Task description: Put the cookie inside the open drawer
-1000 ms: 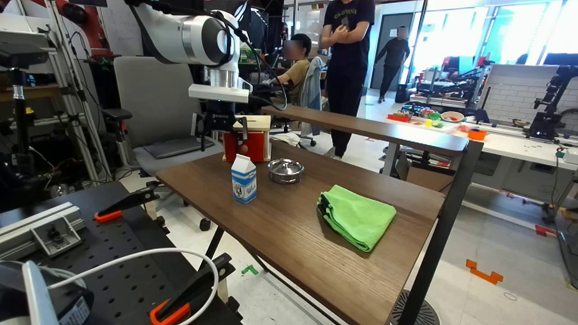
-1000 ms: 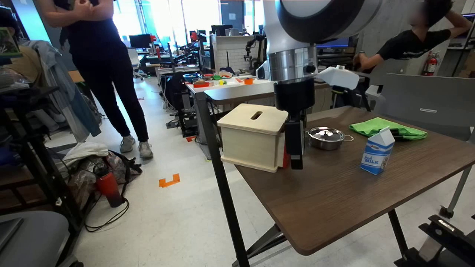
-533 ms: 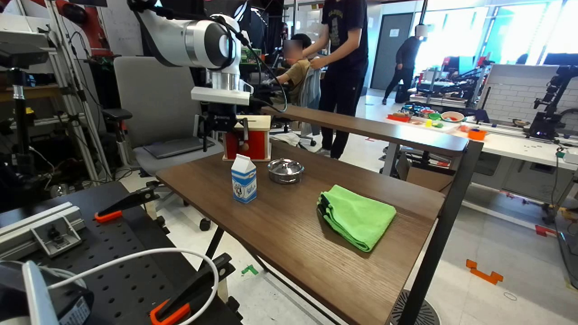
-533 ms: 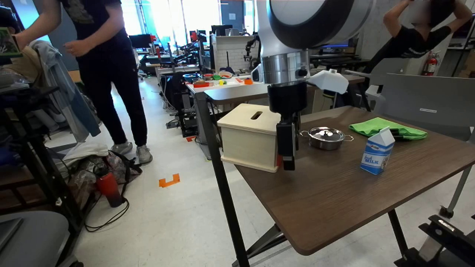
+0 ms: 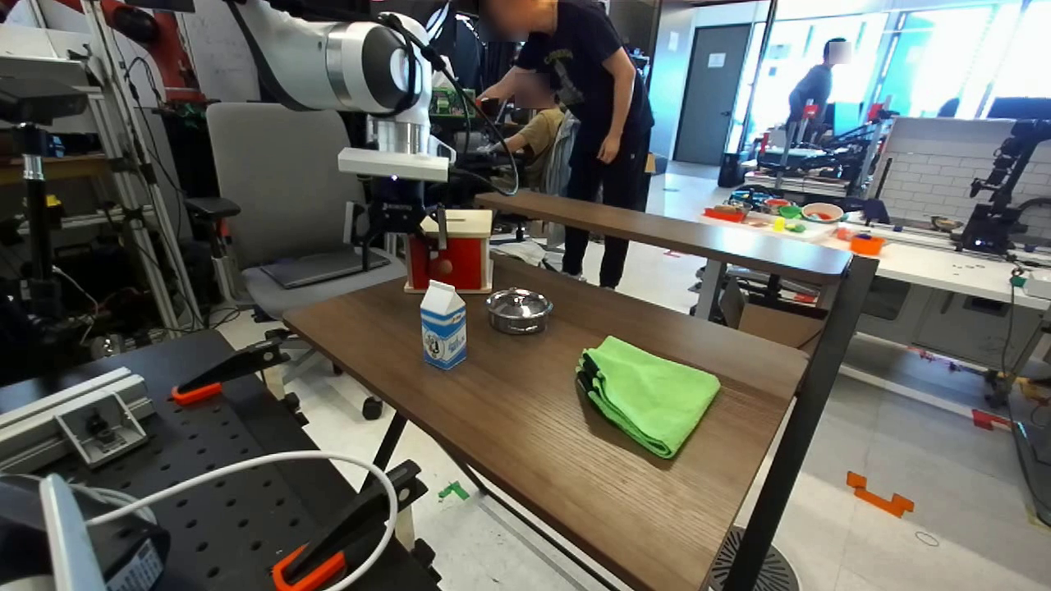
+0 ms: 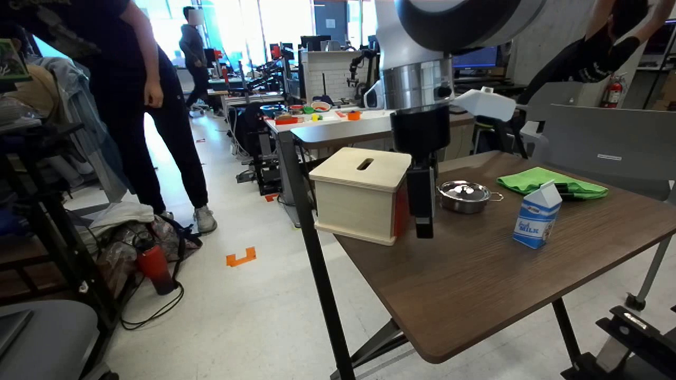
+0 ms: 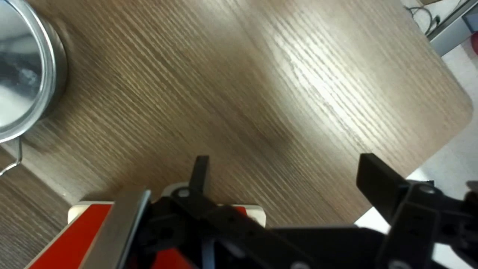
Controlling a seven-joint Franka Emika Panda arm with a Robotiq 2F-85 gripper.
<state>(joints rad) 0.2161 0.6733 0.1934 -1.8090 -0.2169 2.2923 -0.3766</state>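
Note:
The wooden box (image 6: 354, 203) stands at the table's end, also seen in an exterior view (image 5: 472, 220). Its red drawer front (image 5: 466, 261) has a round wooden knob (image 5: 444, 268) and sits flush with the box, so the drawer looks shut. The red front also shows in the wrist view (image 7: 73, 239). The cookie does not show in any view; it is hidden or out of view. My gripper (image 7: 283, 160) is open with nothing between its fingers. It points down just in front of the drawer front, above the table, in both exterior views (image 5: 405, 256) (image 6: 424, 229).
A lidded metal pot (image 5: 519, 312) stands near the box, also in the wrist view (image 7: 22, 74). A milk carton (image 5: 444, 328) stands upright near the table's edge. A folded green cloth (image 5: 653, 394) lies farther off. A raised shelf (image 5: 657, 230) runs along one side of the table.
The drawer front stood out from the box a second ago and was pushed in. My gripper moved toward the box, then back away and slightly up. People in the background moved.

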